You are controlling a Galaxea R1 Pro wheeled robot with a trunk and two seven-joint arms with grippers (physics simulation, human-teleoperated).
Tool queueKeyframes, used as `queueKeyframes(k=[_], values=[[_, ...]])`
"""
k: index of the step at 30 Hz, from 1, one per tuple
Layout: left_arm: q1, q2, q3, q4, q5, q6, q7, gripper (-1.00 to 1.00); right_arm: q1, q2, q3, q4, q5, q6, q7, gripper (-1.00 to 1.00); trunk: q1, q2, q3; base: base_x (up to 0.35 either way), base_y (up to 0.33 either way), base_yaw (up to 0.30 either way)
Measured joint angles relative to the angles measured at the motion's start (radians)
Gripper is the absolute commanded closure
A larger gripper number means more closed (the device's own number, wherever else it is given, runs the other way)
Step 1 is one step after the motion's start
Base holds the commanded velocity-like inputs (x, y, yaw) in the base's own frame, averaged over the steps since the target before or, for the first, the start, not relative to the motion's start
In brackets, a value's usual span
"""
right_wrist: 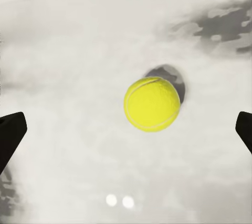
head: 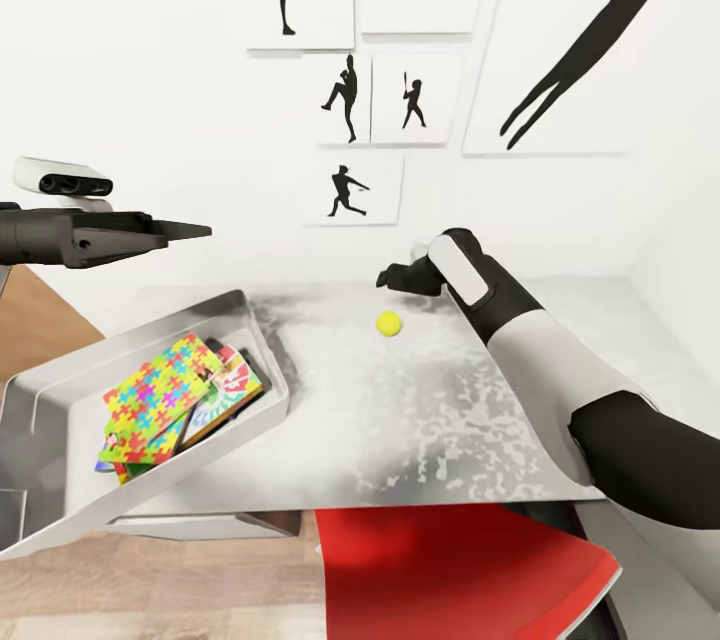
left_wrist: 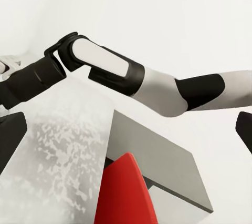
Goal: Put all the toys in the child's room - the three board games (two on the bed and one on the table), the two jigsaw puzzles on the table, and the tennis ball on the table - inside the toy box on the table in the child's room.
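Observation:
The yellow tennis ball [head: 388,323] lies alone on the mottled grey table [head: 420,420]. My right gripper [head: 390,276] hovers just above and behind it. In the right wrist view the ball [right_wrist: 152,104] sits between the two widely spread fingertips [right_wrist: 10,140], untouched, so my right gripper [right_wrist: 126,134] is open. The grey toy box [head: 60,390] stands tilted at the table's left end, holding a colourful jigsaw puzzle [head: 160,398] and other flat boxes [head: 228,390]. My left gripper [head: 195,231] hangs open above the box, holding nothing.
A red chair [head: 450,570] is tucked under the table's near edge, also seen as the red chair [left_wrist: 126,192] in the left wrist view. White walls with black silhouette posters [head: 350,185] close off the back and right. Wooden floor [head: 150,590] shows below left.

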Motion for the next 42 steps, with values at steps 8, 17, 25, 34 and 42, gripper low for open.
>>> queueKeyframes(k=[8,17,25,34,42], values=[[0.0,0.004,0.003,0.0,0.003,0.0,0.0,-1.0,-0.016,0.0,0.0,0.0,0.001,0.0,-0.001,-1.0,0.0,0.0,-0.013,0.0,0.0,0.0],[0.0,0.006,0.005,0.0,0.003,0.0,0.0,-1.0,-0.034,0.004,0.0,0.002,0.02,0.001,-0.004,-1.0,0.0,0.0,-0.028,0.0,0.0,0.0],[0.0,0.001,0.006,0.0,0.004,0.0,0.0,-1.0,-0.042,0.012,-0.002,0.005,0.077,0.002,-0.002,-1.0,0.0,0.0,-0.041,0.0,0.0,0.0],[0.0,0.005,0.005,0.0,0.004,0.0,0.0,-1.0,-0.045,0.024,-0.003,0.007,0.088,0.002,-0.002,-1.0,0.0,0.0,-0.056,0.0,0.0,0.0],[0.0,0.006,0.005,0.0,0.004,0.0,0.0,-1.0,-0.048,0.029,-0.001,0.007,0.089,0.003,-0.002,-1.0,0.0,0.0,-0.069,0.0,0.0,0.0]])
